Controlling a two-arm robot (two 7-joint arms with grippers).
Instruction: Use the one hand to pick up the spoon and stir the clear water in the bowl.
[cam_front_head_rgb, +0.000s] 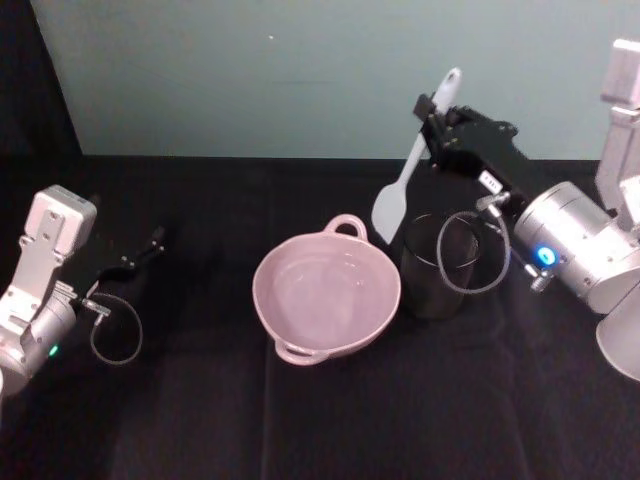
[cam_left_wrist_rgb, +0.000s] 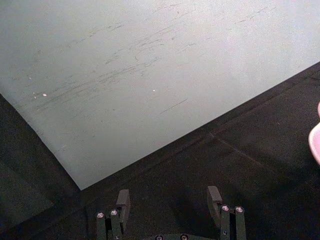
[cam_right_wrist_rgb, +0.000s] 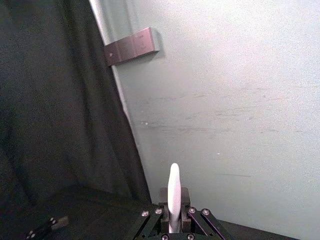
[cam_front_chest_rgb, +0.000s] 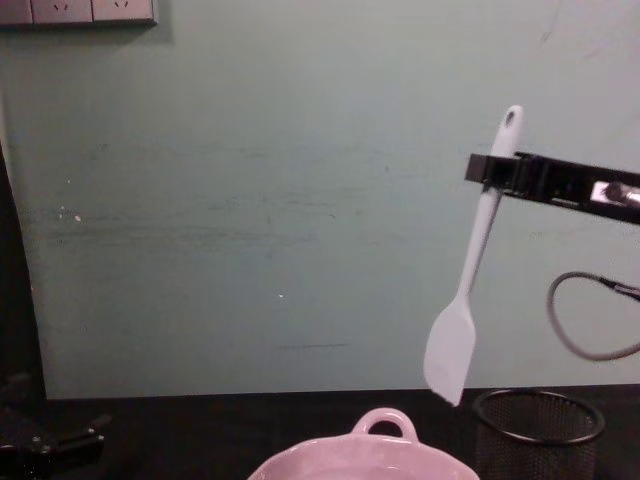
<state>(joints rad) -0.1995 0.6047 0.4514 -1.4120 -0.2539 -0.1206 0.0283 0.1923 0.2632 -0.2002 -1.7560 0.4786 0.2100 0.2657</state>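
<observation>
Right gripper (cam_front_head_rgb: 432, 108): fingers (cam_right_wrist_rgb: 184, 196) pinched on the spoon (cam_front_head_rgb: 418, 158), one each side of the upper handle, just below the end with the hole. Grip seen edge-on in the right wrist view, with the handle end standing up between the two pads

Spoon: off the surface, tilted, hole end up, paddle blade down. In the chest view the blade hangs above and a little to the left of the rim of the black mesh cup (cam_front_chest_rgb: 538, 430), touching neither it nor the bowl (cam_front_chest_rgb: 355, 462). In the head view the blade sits between the bowl's rear loop handle and the mesh cup

Right wrist: silver, blue ring lit, reaching in from the right side

Bowl (cam_front_head_rgb: 258, 300): pale pink, upright on the black surface (cam_front_head_rgb: 200, 400), centre of the work area, just left of the mesh cup. Clear water (cam_front_head_rgb: 325, 295): barely visible, only faint reflections on the pink

Left gripper (cam_left_wrist_rgb: 168, 197): fingers (cam_left_wrist_rgb: 123, 200) spread, nothing between them. Low over the surface at far left, well apart from the bowl, pointing toward the pale green wall (cam_front_head_rgb: 250, 80)
</observation>
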